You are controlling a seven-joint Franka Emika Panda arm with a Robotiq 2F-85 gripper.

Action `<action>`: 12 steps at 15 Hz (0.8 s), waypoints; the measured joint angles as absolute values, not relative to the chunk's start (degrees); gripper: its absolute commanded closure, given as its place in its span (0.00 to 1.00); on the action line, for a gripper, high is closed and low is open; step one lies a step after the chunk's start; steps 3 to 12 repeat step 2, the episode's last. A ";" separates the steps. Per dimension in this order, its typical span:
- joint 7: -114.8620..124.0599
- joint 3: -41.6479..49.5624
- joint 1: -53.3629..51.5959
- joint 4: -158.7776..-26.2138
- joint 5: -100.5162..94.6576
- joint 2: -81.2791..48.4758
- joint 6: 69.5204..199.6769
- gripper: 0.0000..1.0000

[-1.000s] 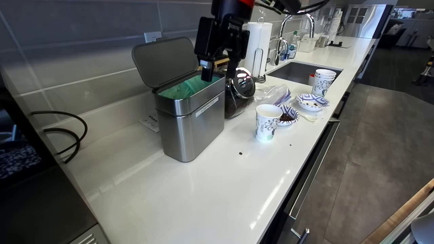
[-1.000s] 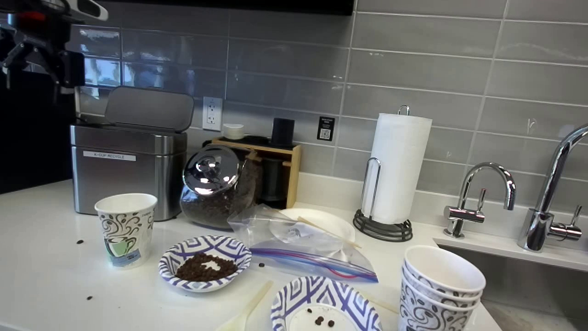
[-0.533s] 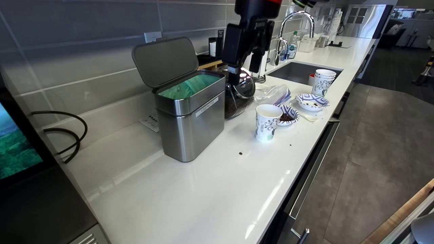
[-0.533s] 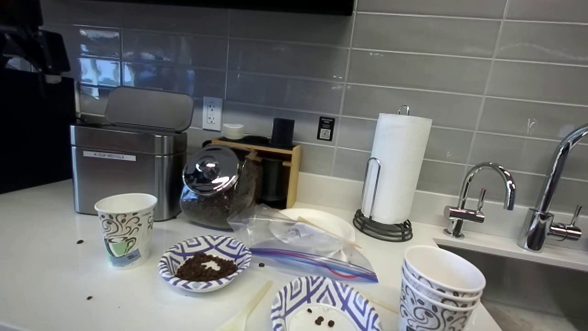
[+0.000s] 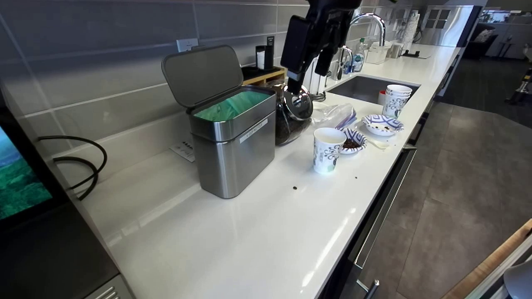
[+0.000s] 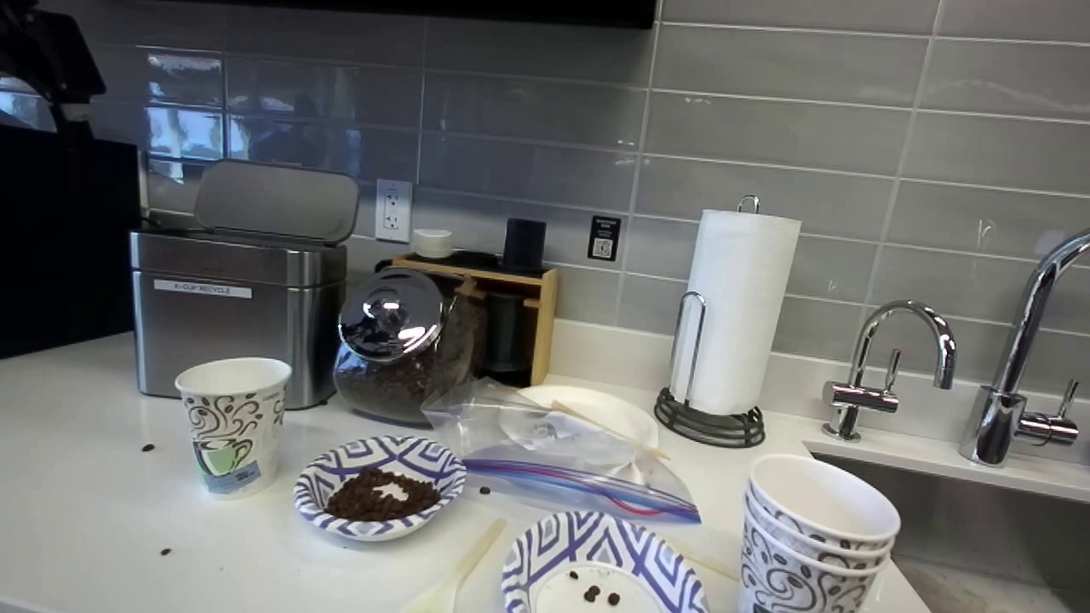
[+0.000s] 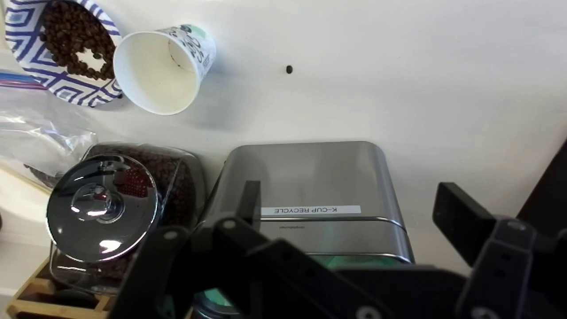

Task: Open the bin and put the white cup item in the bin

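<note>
"Steel bin [image 5: 249, 158], left of centre in an exterior view, lid [image 5: 203, 77] up. What changed?"

"I've drawn the fingers [image 7: 463, 223] off toward its upper right, spread wide, nothing between them; likely the drop is done."

"Where's the cup item?"

"I can't find it; perhaps inside. I see green liner [image 5: 232, 106], not the bottom, and fingers block much of the wrist view's opening."

Black claw [image 7: 348, 201] with round grey screws [image 7: 367, 313]
</note>
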State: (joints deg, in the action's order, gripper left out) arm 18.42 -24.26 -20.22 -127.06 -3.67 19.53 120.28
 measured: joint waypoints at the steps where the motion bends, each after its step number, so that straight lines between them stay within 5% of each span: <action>1: 18.39 -24.21 -20.12 -127.03 -3.67 19.34 120.28 0.00; 12: 18.35 -24.17 -20.01 -127.03 -3.67 19.23 120.28 0.00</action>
